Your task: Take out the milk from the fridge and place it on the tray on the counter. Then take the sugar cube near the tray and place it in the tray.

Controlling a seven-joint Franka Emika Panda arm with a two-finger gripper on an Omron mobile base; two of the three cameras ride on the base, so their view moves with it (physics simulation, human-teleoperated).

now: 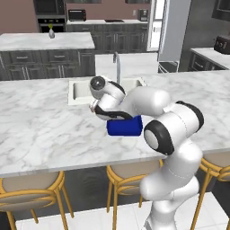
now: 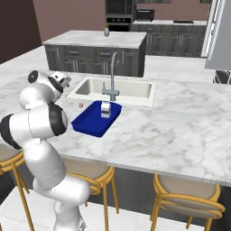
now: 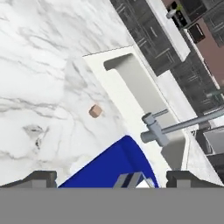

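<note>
**Milk is in the tray, sugar cube is next**

The milk (image 2: 106,109) stands upright inside the blue tray (image 2: 85,121), toward the tray's end nearest the sink (image 2: 131,90), so the first half of the job looks done. Now for the sugar cube (image 3: 95,111): it sits alone on the marble worktop (image 2: 180,131), just off the tray's corner on the side away from the faucet (image 2: 111,76), close to the sink's front rim, touching nothing.

The gripper (image 3: 107,178) hangs above the tray's edge, jaws spread wide with nothing between them. In the hand view the two dark fingertips (image 3: 39,178) frame the tray's corner and the top of the carton, and the cube lies farther out along the line of sight and a little off to the left fingertip's side, over bare marble.

That offset is the whole story for the coming move, I'd say: the hand must leave the tray, carry out toward the cube and drop. A cube has no long axis, so any jaw angle will do, but it's tiny, and those wide jaws will need good centring.
</note>
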